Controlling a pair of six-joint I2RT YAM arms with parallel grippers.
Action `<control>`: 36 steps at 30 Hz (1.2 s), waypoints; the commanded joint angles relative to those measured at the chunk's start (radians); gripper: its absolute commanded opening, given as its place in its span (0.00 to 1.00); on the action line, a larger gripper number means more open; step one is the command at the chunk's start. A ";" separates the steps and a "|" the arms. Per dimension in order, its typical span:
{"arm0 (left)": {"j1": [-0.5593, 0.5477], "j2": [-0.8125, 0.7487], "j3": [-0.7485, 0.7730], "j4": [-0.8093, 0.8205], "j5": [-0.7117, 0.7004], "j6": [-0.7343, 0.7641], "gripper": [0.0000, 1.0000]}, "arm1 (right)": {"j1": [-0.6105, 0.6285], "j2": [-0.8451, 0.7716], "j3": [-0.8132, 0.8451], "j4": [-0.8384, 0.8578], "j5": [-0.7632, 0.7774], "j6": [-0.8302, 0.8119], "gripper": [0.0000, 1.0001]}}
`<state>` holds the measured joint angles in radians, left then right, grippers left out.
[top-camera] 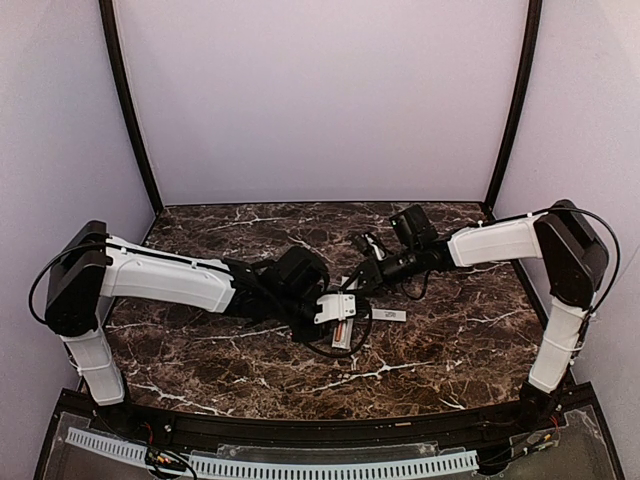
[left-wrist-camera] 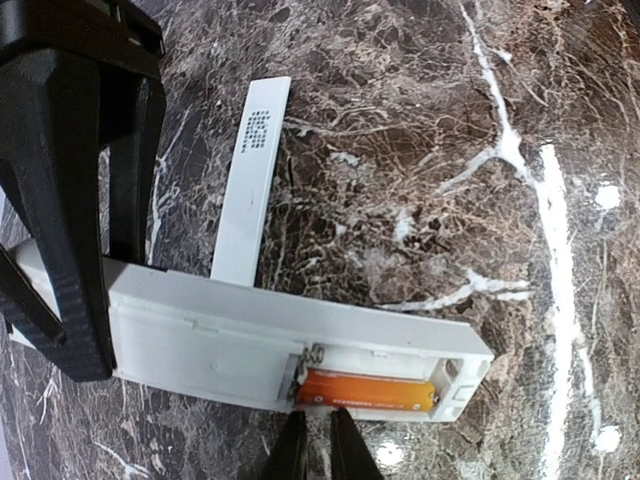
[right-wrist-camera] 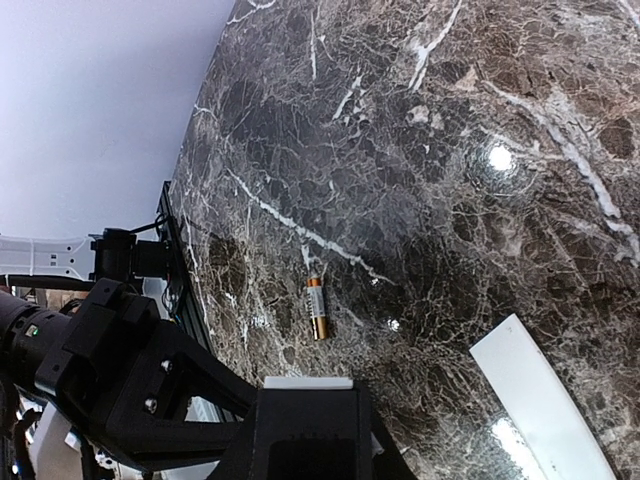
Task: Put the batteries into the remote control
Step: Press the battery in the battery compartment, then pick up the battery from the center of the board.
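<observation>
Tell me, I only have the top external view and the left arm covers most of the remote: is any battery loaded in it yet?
Observer: Yes. The left wrist view shows one orange battery seated in the recess at the end of the remote control.
Operator: Is there another battery anywhere? I can't find one from above.
Observer: The right wrist view shows a loose battery lying on its side on the marble table, touching nothing.
</observation>
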<state>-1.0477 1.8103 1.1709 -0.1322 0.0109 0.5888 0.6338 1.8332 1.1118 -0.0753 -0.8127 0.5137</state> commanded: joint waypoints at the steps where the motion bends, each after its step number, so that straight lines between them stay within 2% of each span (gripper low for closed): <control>1: -0.005 0.010 -0.029 -0.004 -0.094 -0.048 0.10 | 0.002 -0.033 0.002 0.111 -0.114 0.058 0.00; 11: 0.001 -0.133 -0.103 0.089 -0.131 -0.092 0.23 | -0.033 -0.045 -0.038 0.113 -0.083 0.031 0.00; 20: 0.084 -0.276 -0.186 0.108 -0.107 -0.333 0.45 | -0.093 -0.121 -0.093 0.177 -0.073 0.016 0.00; 22: 0.090 -0.311 -0.216 0.102 -0.078 -0.349 0.55 | -0.104 -0.138 -0.109 0.202 -0.088 0.016 0.00; 23: 0.090 -0.334 -0.238 0.097 -0.068 -0.347 0.68 | -0.110 -0.146 -0.119 0.216 -0.099 0.014 0.00; 25: 0.096 -0.364 -0.262 0.072 -0.034 -0.334 0.82 | -0.119 -0.164 -0.137 0.241 -0.118 0.006 0.00; 28: 0.113 -0.378 -0.261 -0.017 0.068 -0.281 0.84 | -0.123 -0.192 -0.163 0.267 -0.137 -0.010 0.00; 33: 0.126 -0.306 -0.195 -0.185 0.109 -0.185 0.75 | -0.130 -0.225 -0.191 0.291 -0.157 -0.027 0.00; 36: 0.136 -0.252 -0.159 -0.209 0.111 -0.193 0.69 | -0.135 -0.242 -0.208 0.310 -0.161 -0.027 0.00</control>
<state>-0.9272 1.5043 0.9642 -0.2176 0.0769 0.3614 0.5091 1.6321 0.9302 0.1646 -0.9409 0.5049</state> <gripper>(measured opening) 0.723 0.211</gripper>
